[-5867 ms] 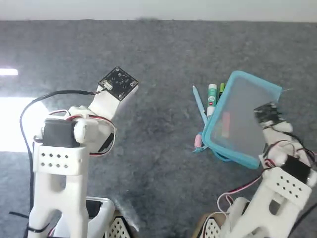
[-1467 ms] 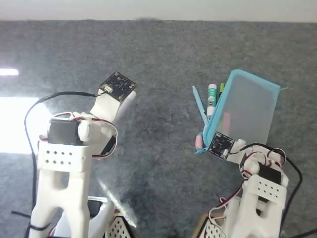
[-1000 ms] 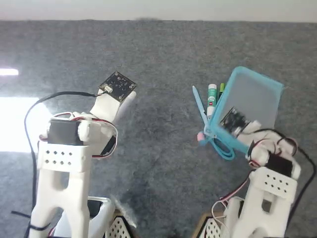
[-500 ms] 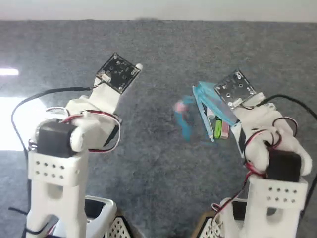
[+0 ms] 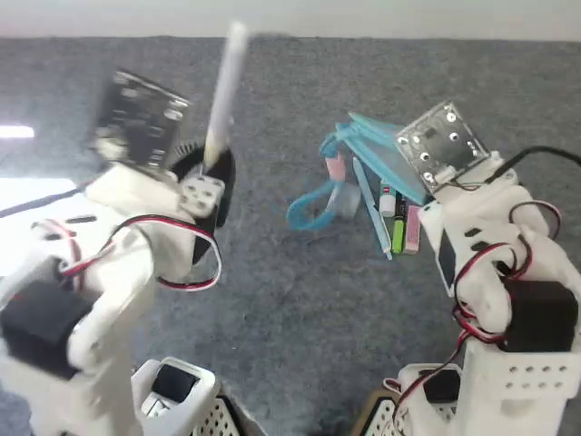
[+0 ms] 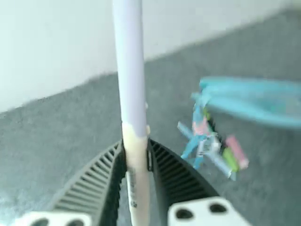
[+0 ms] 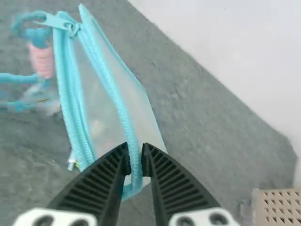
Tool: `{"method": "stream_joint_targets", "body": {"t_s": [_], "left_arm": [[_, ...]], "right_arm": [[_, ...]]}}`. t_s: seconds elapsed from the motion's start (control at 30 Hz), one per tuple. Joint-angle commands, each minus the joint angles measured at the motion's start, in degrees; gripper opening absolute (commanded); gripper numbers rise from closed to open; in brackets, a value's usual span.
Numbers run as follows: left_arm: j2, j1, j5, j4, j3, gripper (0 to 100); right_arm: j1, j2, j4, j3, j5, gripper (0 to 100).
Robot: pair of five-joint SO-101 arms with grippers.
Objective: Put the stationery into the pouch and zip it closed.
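Note:
My right gripper (image 7: 134, 162) is shut on the zipper rim of the light blue see-through pouch (image 7: 101, 106), holding it on edge above the mat. In the high view the pouch (image 5: 377, 150) hangs beside that arm's camera, its blue strap (image 5: 309, 204) and pink charm (image 5: 336, 169) trailing left. Under it on the mat lie a blue pen (image 5: 368, 202), a green marker (image 5: 398, 233) and a pink eraser (image 5: 413, 227). My left gripper (image 6: 135, 155) is shut on a white and lavender pen (image 6: 130, 84), which points upward (image 5: 224, 86), left of the pouch (image 6: 254, 101).
Grey felt mat (image 5: 290, 300) covers the table up to a white wall at the back. A bright glare patch (image 5: 27, 186) lies at the left edge. A beige perforated box (image 7: 277, 207) sits beyond the pouch in the right wrist view.
The right arm has lifted the pouch off the mat and carried it left, uncovering the stationery. The left arm has risen and swung, tipping its pen upright.

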Motion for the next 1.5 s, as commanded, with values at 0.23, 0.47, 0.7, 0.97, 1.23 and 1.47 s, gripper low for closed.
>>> {"method": "stream_joint_targets", "body": {"t_s": [0.23, 0.47, 0.7, 0.97, 1.23, 1.47], "left_arm": [[-4.7, 5.1, 11.9, -11.9, -2.0, 1], [-14.0, 5.1, 11.6, -24.9, 15.1, 1], [-22.4, 4.0, 10.5, -40.7, 39.2, 1], [-31.0, -1.5, 10.7, -38.1, 40.0, 1], [-31.2, 1.0, 11.3, -39.1, 43.8, 1], [-31.2, 1.4, 11.6, -42.8, 49.8, 1]], "right_arm": [[-21.3, 15.8, 10.5, -22.1, -14.0, 0.9], [-29.3, 19.6, 10.5, -25.1, -15.6, 0.9], [-34.2, 19.4, 10.2, -25.1, -16.0, 0.9], [-28.3, 20.1, 7.0, -24.8, -18.0, 0.9], [-28.4, 23.3, 6.6, -25.0, -20.9, 0.9], [-28.5, 22.8, 6.7, -25.1, -24.6, 0.9]]}}
